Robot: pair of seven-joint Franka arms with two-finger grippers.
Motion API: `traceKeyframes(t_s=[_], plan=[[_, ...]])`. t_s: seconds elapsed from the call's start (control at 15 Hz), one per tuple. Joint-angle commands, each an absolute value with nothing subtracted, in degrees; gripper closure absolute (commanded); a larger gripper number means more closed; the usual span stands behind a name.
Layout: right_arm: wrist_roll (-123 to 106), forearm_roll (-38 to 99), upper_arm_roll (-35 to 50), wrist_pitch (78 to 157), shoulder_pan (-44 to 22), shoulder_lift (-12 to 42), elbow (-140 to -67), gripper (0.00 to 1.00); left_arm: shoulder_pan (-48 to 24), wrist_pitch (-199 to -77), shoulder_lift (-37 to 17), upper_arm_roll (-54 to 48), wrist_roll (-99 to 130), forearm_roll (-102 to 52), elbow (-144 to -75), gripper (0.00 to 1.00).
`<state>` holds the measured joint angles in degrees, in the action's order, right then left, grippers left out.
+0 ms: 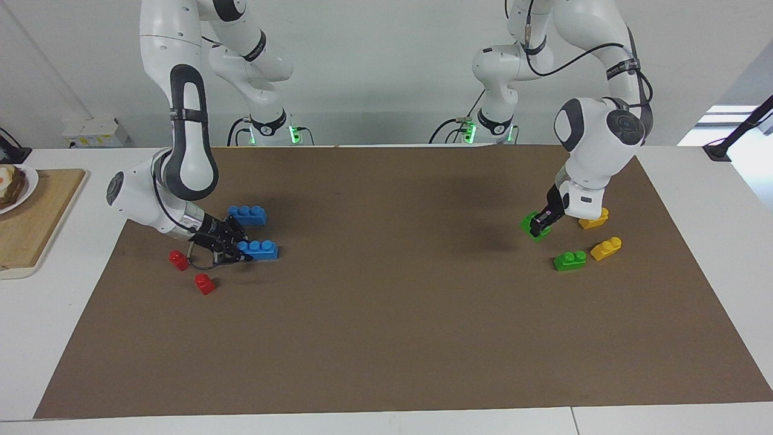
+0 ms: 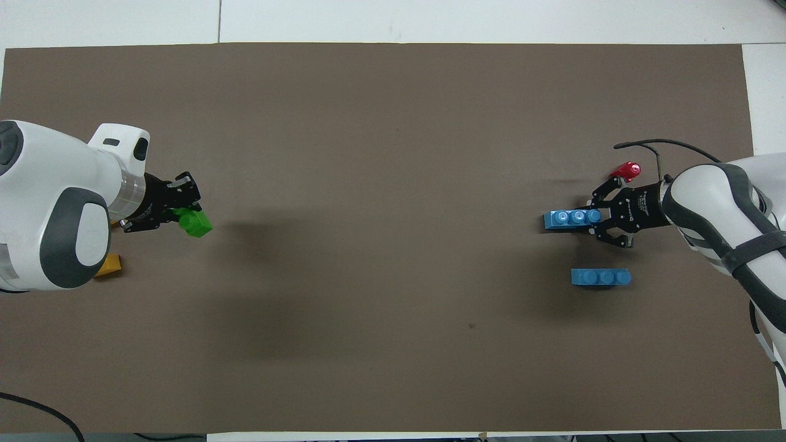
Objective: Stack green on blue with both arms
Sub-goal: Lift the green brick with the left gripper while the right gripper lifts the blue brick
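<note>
My left gripper (image 1: 537, 225) is shut on a small green brick (image 1: 531, 225), which hangs tilted well above the brown mat (image 1: 392, 314); from above, the green brick (image 2: 197, 223) juts out of the left gripper (image 2: 186, 216). A second green brick (image 1: 570, 260) lies on the mat farther from the robots. My right gripper (image 1: 240, 246) is shut on the end of a three-stud blue brick (image 1: 261, 249) that rests on the mat, and the overhead view has the right gripper (image 2: 595, 218) clamped on that blue brick (image 2: 570, 218). Another blue brick (image 1: 247, 214) lies nearer the robots.
Two red one-stud bricks (image 1: 178, 260) (image 1: 204, 283) lie beside the right gripper, toward the right arm's end. Two yellow bricks (image 1: 595, 219) (image 1: 606, 248) lie by the left arm. A wooden board (image 1: 36, 223) with a plate (image 1: 24, 188) sits off the mat at the right arm's end.
</note>
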<state>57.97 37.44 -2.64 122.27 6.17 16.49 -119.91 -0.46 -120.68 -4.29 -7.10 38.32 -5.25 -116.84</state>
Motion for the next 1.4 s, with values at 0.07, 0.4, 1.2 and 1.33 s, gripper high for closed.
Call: traceKeyframes(t_s=[0.07,0.4,1.2,1.33], plan=[[58.08,39.29,-2.11,122.26,5.11,15.56,-117.26,1.00,-5.62,-118.92,-5.71,-6.68,56.21,-5.89,-113.12,1.00],[69.94,39.37,-1.76,124.09,-4.90,13.54,-113.21,1.00,-10.19,-118.48,-5.45,-6.68,71.62,-5.89,-113.56,1.00],[83.85,43.33,-1.67,146.07,-30.50,15.20,-117.51,1.00,-16.87,-123.74,-6.15,-6.59,106.14,-5.98,-111.62,1.00],[82.71,45.78,-1.32,145.72,-30.85,16.86,-117.42,1.00,-17.75,-124.54,-6.94,-6.59,109.85,-5.63,-110.92,1.00]])
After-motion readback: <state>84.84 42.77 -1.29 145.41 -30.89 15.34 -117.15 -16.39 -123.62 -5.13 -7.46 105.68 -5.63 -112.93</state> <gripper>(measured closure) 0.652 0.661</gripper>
